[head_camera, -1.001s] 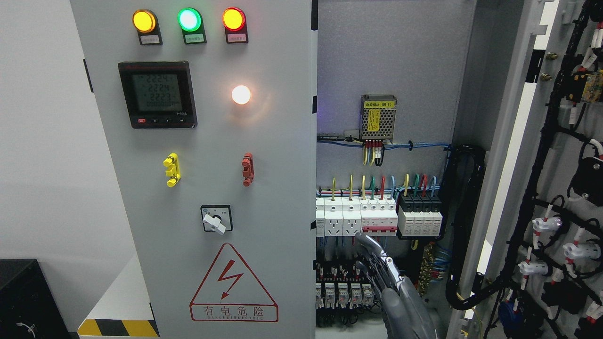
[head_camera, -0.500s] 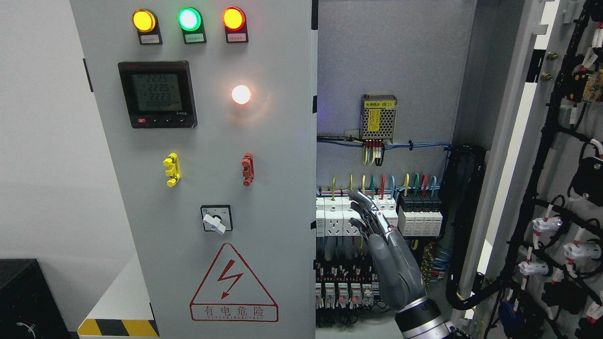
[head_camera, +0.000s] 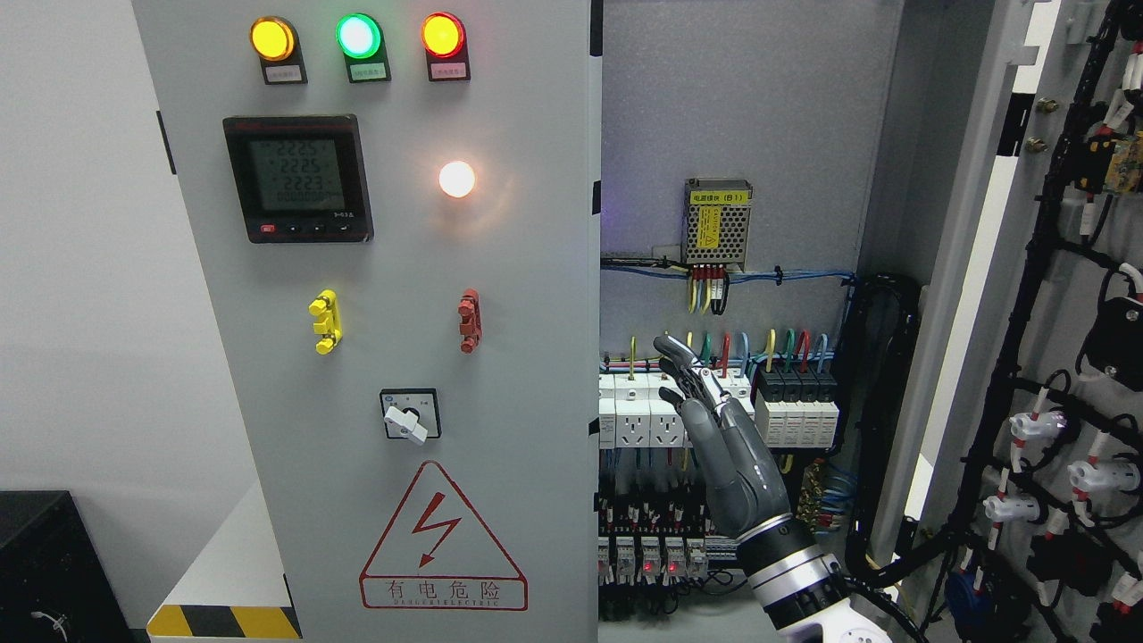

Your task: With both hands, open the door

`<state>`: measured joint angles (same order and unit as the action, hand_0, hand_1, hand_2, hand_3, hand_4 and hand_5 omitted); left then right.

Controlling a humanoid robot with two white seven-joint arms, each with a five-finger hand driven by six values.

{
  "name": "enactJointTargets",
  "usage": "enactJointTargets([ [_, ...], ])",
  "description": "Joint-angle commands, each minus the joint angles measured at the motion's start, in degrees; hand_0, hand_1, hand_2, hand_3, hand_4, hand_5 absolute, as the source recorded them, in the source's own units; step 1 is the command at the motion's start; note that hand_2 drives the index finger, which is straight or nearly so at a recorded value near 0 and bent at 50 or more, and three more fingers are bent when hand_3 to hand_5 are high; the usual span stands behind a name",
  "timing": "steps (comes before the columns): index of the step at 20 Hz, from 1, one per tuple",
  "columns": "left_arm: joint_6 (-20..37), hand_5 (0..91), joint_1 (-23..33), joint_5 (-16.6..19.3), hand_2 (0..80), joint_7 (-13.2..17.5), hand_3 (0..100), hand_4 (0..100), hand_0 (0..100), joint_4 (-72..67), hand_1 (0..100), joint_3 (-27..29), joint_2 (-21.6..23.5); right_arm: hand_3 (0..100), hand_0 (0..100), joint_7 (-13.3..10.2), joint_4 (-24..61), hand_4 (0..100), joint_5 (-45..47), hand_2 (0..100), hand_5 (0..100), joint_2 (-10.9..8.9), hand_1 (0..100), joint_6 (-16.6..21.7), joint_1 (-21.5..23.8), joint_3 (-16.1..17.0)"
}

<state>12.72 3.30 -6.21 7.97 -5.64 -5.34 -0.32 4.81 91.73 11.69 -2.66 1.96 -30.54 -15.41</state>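
Observation:
The grey left door (head_camera: 402, 268) of the electrical cabinet stands shut, with three lamps, a meter, a rotary switch and a warning triangle on it. The right door (head_camera: 1063, 295) is swung wide open at the picture's right, its wired inner side showing. My right hand (head_camera: 680, 373) comes up from the bottom edge right of the middle, fingers stretched out and holding nothing. It is raised in front of the breakers (head_camera: 714, 420) inside the cabinet, a little right of the left door's free edge (head_camera: 594, 357), not touching it. My left arm does not show.
Inside the open cabinet are a power supply (head_camera: 717, 223), coloured wires, sockets and rows of relays (head_camera: 652, 554). A thick black cable bundle (head_camera: 880, 429) runs down the cabinet's right side. A black box (head_camera: 45, 563) stands at the lower left.
My right hand has risen from the bottom edge up to the breaker row and drifted slightly left; more of the wrist and forearm now shows. The doors have not moved.

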Motion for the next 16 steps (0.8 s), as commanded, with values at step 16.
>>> enactJointTargets([
  [16, -2.77, 0.0, -1.02, 1.02, 0.0, -0.06, 0, 0, 12, 1.50, 56, -0.55, -4.60, 0, 7, 0.37, -4.54, 0, 3.52, 0, 0, -0.33, 14, -1.52, -3.47, -0.76],
])
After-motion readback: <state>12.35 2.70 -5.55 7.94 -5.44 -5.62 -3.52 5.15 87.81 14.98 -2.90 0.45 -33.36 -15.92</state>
